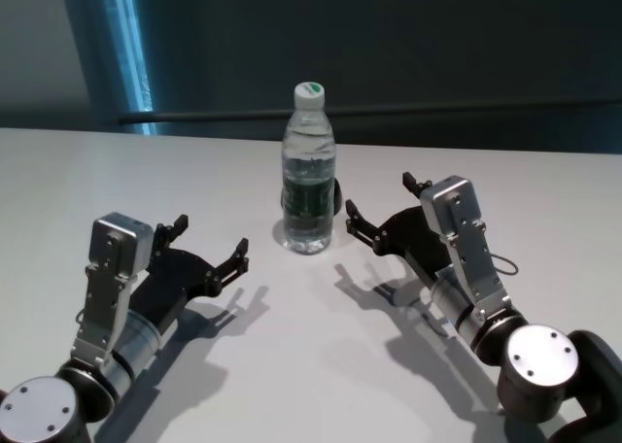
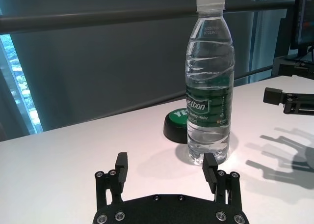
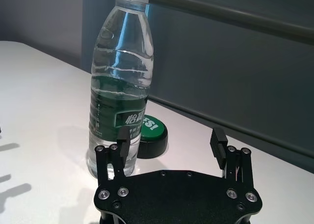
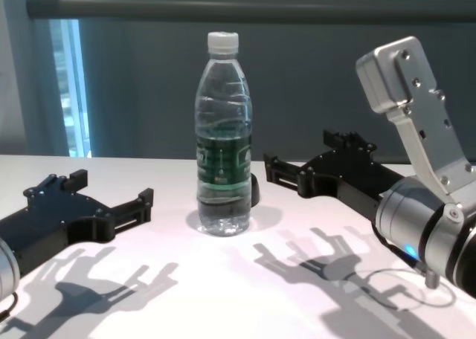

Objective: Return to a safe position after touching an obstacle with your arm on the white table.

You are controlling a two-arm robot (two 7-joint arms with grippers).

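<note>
The obstacle, a clear water bottle (image 1: pixel 309 171) with a white cap and a dark green label, stands upright on the white table (image 1: pixel 292 365). It also shows in the wrist and chest views (image 2: pixel 210 86) (image 3: pixel 120 86) (image 4: pixel 223 146). My left gripper (image 1: pixel 211 237) (image 2: pixel 166 162) (image 4: pixel 111 188) hovers low to the bottle's left and nearer me, open and empty. On the bottle's right my right gripper (image 1: pixel 380 196) (image 3: pixel 171 135) (image 4: pixel 297 152) is open and empty. Its nearer finger (image 4: pixel 269 164) ends a small gap from the bottle's side.
A low black round button with a green top (image 2: pixel 175 123) (image 3: pixel 149 135) sits on the table just behind the bottle. A dark wall with a rail (image 4: pixel 223 8) runs along the far edge. Both forearms rest over the near tabletop.
</note>
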